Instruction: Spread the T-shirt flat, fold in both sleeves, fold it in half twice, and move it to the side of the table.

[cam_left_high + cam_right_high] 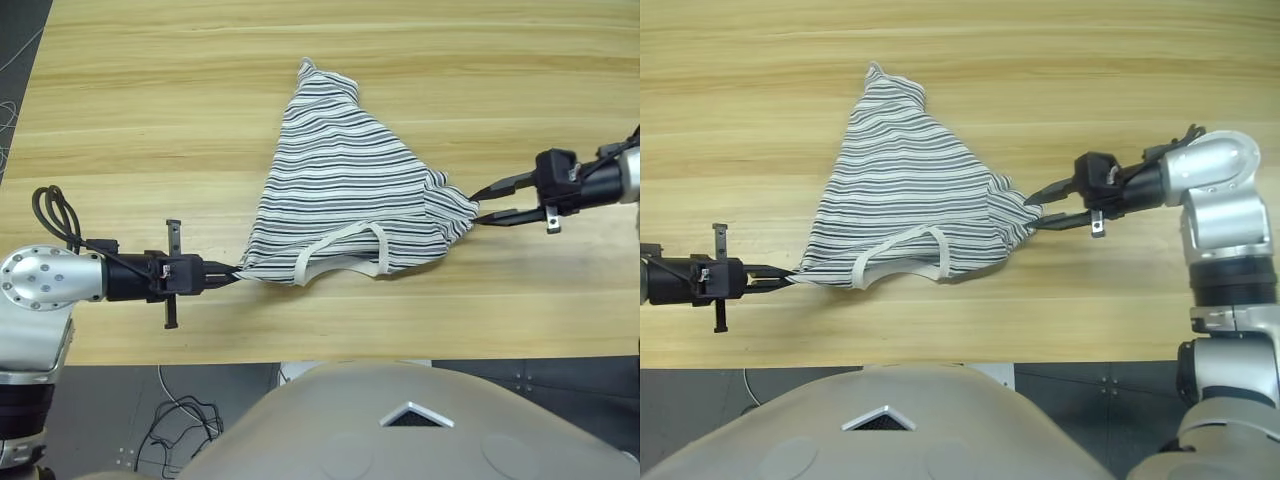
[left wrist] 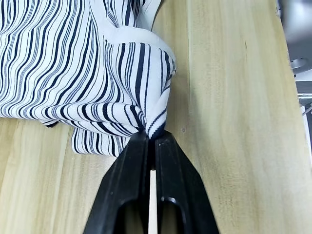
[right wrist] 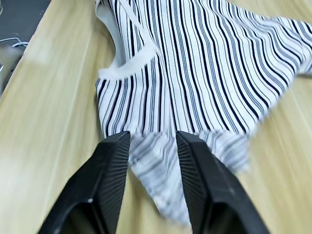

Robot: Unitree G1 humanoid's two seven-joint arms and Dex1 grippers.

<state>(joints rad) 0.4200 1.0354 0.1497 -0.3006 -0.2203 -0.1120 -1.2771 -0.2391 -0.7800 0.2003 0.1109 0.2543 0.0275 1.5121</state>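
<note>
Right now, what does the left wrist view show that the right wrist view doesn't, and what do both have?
Left wrist view: the left gripper, its fingers shut on a bunched corner of the T-shirt.
Right wrist view: the right gripper, open, with a fabric corner lying between its fingers, plus the white collar band and a strip of dark floor beyond the table edge.
Both share the striped T-shirt lying on the wooden table.
</note>
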